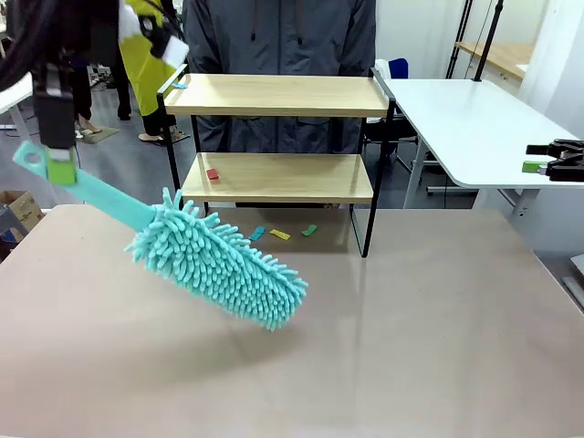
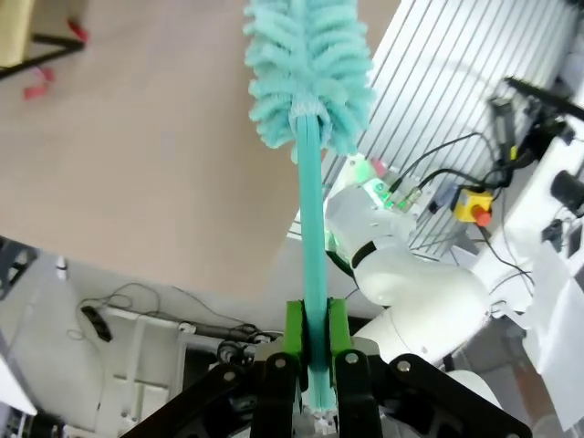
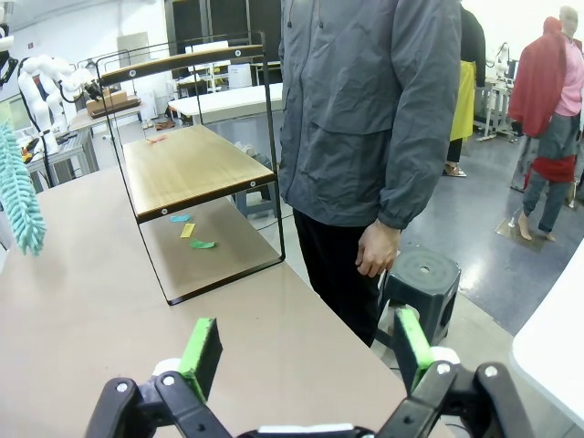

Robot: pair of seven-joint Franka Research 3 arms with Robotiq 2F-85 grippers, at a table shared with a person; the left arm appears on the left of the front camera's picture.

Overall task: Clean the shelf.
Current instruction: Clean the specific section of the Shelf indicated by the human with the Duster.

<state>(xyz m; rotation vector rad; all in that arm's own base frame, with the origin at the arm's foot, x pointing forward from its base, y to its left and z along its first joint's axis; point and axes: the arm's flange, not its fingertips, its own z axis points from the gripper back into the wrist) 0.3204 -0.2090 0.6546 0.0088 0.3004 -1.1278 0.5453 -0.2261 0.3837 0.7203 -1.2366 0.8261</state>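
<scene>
The shelf point(image 1: 278, 96) stands at the table's far side, its lower board point(image 1: 274, 179) carrying a small red scrap point(image 1: 212, 173). Blue point(image 1: 257, 234), yellow point(image 1: 279, 234) and green point(image 1: 309, 231) scraps lie on the table under it. My left gripper point(image 1: 57, 160) hangs at the upper left, shut on the handle of a teal fluffy duster point(image 1: 219, 265), whose head slants down over the table in front of the shelf. The left wrist view shows the gripper point(image 2: 315, 342) clamped on the handle and the duster head point(image 2: 306, 73). My right gripper point(image 3: 306, 351) is open and holds nothing, well right of the shelf point(image 3: 182, 164).
A person in a grey jacket point(image 1: 274, 36) stands right behind the shelf, one hand point(image 3: 374, 251) hanging down. A white side table point(image 1: 465, 119) stands at the right, with my right gripper point(image 1: 538, 157) at its edge. A black stool point(image 3: 420, 283) is near the person.
</scene>
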